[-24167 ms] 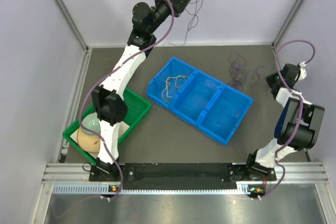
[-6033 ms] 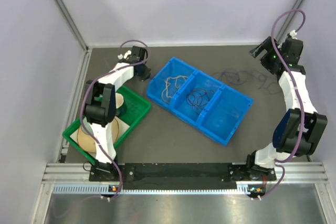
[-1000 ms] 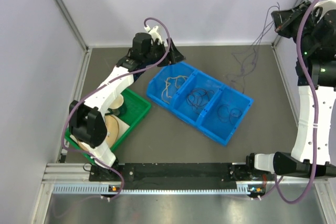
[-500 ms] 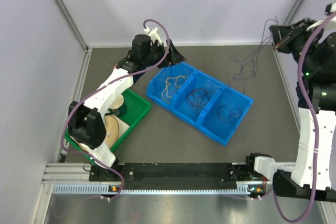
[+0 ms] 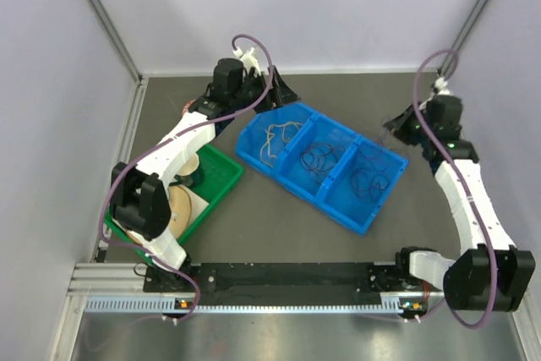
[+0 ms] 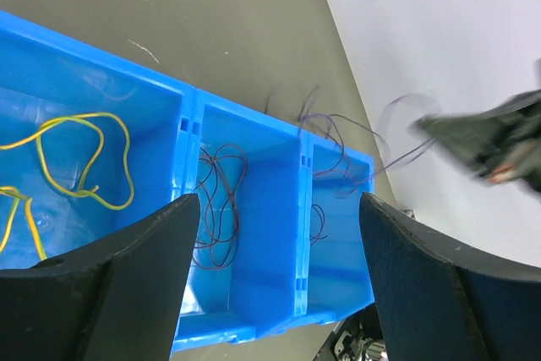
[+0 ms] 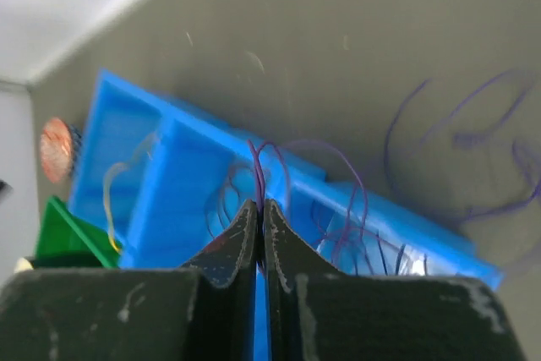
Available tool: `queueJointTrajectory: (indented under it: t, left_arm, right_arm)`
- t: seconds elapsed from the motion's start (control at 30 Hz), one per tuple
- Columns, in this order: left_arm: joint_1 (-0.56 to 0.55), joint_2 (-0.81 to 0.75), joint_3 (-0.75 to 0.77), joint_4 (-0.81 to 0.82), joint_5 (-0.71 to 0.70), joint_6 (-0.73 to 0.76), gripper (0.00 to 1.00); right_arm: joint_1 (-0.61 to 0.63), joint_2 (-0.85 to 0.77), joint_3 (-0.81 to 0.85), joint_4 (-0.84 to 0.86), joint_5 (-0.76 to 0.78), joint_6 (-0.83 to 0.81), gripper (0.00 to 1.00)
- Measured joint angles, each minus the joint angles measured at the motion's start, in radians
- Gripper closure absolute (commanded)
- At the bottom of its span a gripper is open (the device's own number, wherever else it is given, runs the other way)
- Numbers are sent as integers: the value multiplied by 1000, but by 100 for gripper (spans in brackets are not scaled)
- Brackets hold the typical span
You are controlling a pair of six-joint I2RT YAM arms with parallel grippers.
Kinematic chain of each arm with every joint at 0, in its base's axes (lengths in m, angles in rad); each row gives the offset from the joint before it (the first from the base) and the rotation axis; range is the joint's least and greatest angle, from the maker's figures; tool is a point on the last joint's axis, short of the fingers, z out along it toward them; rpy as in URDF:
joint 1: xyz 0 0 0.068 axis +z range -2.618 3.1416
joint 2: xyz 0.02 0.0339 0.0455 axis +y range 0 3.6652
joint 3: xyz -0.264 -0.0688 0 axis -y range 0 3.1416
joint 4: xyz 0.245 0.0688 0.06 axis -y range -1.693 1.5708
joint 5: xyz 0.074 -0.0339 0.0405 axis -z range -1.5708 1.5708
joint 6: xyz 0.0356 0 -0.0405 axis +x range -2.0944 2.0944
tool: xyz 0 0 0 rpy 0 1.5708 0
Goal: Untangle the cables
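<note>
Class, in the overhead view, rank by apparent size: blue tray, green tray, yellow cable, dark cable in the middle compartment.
1. The blue tray.
2. The green tray, partly hidden by the left arm.
3. The yellow cable and the dark cable: loose coils of similar spread, too close to rank.

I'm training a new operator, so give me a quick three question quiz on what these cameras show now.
1. True or false: the left gripper is shut on a wire.
2. Which lies in the blue bin compartment nearest the green tray? A yellow wire, B scissors, C nothing.
3. Fill in: the right gripper pinches a ___ wire.
Key: 1 false; 2 A; 3 purple, the purple wire.
</note>
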Motion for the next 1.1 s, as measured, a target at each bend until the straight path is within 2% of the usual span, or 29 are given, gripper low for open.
queueJointTrajectory:
  t: [0.1,0.17,0.2,0.3,0.47,0.63,0.77,0.83,0.9,1.0,1.1]
  left_arm:
    - [0,0,0,10,5,-8,19]
    - [0,0,0,15,9,-14,19]
    - [0,0,0,16,11,-17,19]
    - [0,0,0,17,16,-19,19]
    - [0,0,0,15,15,-10,19]
    - [3,23,14,0,17,10,19]
    - [7,43,27,-5,24,14,19]
    - [9,51,35,-6,28,17,19]
    - [11,55,40,-10,33,21,19]
    - [14,55,40,-12,35,25,19]
    - [18,55,40,-12,36,25,20]
  right_arm:
    - [69,24,-92,16,31,22,98]
    - [113,66,-112,27,58,25,75]
    - [127,88,-114,32,70,29,53]
    - [142,127,-114,42,99,34,30]
    - [142,81,-114,47,173,39,20]
    - [142,-8,-80,47,291,19,23]
    - [116,5,-31,76,363,31,19]
    - [59,53,-13,83,366,71,17]
    - [-18,120,3,83,346,116,10]
    - [-129,289,58,52,299,202,5]
    - [-182,443,99,31,229,267,2]
